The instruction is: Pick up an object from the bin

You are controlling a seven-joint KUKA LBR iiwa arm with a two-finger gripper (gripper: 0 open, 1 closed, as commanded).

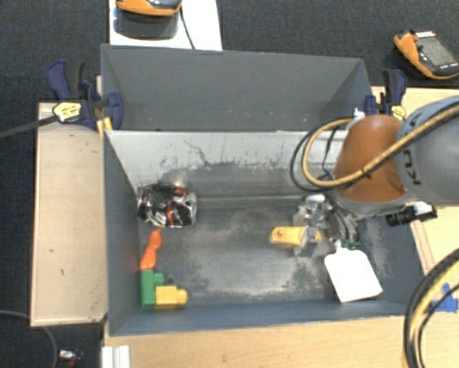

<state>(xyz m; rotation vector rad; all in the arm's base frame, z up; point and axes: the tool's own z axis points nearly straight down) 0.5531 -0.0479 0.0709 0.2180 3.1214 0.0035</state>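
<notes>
My gripper point(313, 222) is low in the right half of the bin, under the arm's orange cover. A small yellow piece point(285, 236) lies on the bin floor at the gripper's left side, and its right end runs in under the gripper. Whether the gripper touches it is hidden. Just to the lower right of the gripper lies a white flat card point(353, 275), tilted near the bin's front right corner.
On the left side sit a clear bag of dark small parts point(166, 206), an orange piece point(150, 251) and a green and yellow block point(160, 292) in the front left corner. The arm covers the bin's right wall.
</notes>
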